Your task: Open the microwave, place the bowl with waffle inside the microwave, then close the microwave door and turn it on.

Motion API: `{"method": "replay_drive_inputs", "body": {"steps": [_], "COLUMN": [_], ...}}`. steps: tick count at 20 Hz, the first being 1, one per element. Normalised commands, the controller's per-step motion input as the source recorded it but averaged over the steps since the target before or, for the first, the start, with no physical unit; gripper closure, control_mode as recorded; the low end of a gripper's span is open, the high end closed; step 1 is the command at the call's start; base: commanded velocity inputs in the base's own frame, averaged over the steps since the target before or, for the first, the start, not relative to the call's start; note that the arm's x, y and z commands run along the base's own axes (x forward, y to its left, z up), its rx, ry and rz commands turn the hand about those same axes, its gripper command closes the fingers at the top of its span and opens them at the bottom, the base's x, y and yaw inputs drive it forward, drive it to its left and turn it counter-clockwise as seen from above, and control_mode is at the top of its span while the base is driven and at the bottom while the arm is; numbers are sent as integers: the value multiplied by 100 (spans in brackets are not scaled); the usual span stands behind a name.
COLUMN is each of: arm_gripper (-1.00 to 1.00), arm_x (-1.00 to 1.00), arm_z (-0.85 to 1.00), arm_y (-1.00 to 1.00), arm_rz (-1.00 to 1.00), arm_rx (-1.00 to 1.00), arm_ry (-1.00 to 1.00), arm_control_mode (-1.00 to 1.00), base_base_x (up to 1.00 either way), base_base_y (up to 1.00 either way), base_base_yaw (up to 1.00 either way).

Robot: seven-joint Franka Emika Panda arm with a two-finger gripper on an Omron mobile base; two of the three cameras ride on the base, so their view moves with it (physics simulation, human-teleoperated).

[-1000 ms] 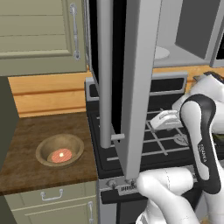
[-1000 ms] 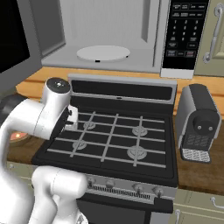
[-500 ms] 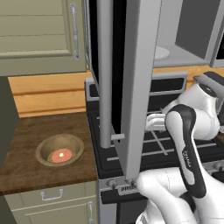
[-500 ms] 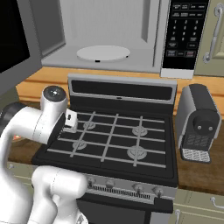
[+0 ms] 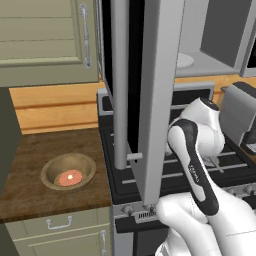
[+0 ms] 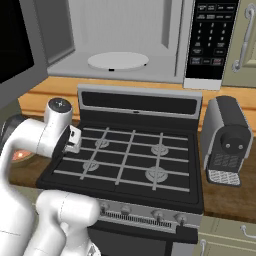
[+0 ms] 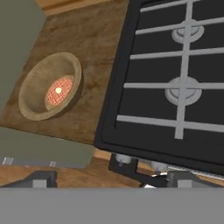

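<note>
Black gas stove (image 6: pixel 130 155): taken as landmark; four burners under grey grates, knobs set along the front edge. Dark wooden countertop (image 5: pixel 30 150): laid directly left of the stove. Beige cabinet door (image 5: pixel 45 40): mounted above that countertop, silver handle fitted. Grey coffee machine (image 6: pixel 227 140): stood just right of the stove. Cream drawer (image 5: pixel 57 227): seen below the countertop.

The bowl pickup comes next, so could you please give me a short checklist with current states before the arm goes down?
1. Microwave door swung open: ok.
2. Turntable bare, room for the bowl: ok.
3. Bowl upright on the wooden counter left of the stove: ok.
4. Waffle lying inside the bowl: ok.
5. End effector open wide enough for the rim: cannot tell.
</note>
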Motion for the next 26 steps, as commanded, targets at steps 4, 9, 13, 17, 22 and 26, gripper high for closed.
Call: {"method": "replay_drive_inputs", "body": {"steps": [4,9,13,17,22,26], "arm_gripper": [-100,-100,-100,-100,-100,-100], "arm_x": [42,54,58,48,56,54], "arm_z": [-36,-40,-38,-16,-19,-28], "arm_y": [38,38,44,52,63,51], "arm_rz": [0,0,0,0,0,0], "arm_rx": [10,14,9,4,0,0], "arm_ry": [5,11,14,15,13,12], "arm_control_mode": [-100,-100,-100,-100,-100,-100], "base_base_x": [0,0,0,0,0,0], "base_base_y": [0,0,0,0,0,0], "base_base_yaw": [0,0,0,0,0,0]}}
